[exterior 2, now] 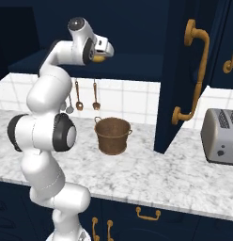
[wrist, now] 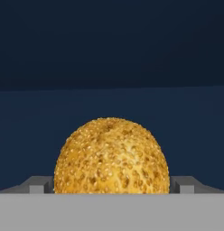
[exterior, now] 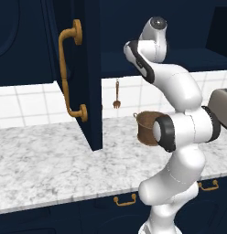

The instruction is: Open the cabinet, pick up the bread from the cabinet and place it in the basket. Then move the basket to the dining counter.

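Observation:
The bread (wrist: 112, 158), a round golden seeded bun, sits on the dark cabinet shelf directly in front of my hand. My gripper (wrist: 112, 185) is open, with one fingertip (wrist: 39, 184) on each side of the bun. In the right base view the gripper (exterior 2: 106, 52) reaches into the open navy cabinet, whose door (exterior 2: 177, 70) with its brass handle (exterior 2: 196, 70) stands swung out. The brown basket (exterior 2: 112, 135) stands on the marble counter below the hand, partly behind my arm in the left base view (exterior: 143, 125). The dining counter is out of view.
The open cabinet door (exterior: 83, 68) juts out over the counter (exterior: 51, 160) to the left of my arm. A silver toaster (exterior 2: 221, 136) stands at the right. Utensils (exterior 2: 85, 96) hang on the tiled wall behind the basket. Brass-handled drawers (exterior 2: 147, 214) run below.

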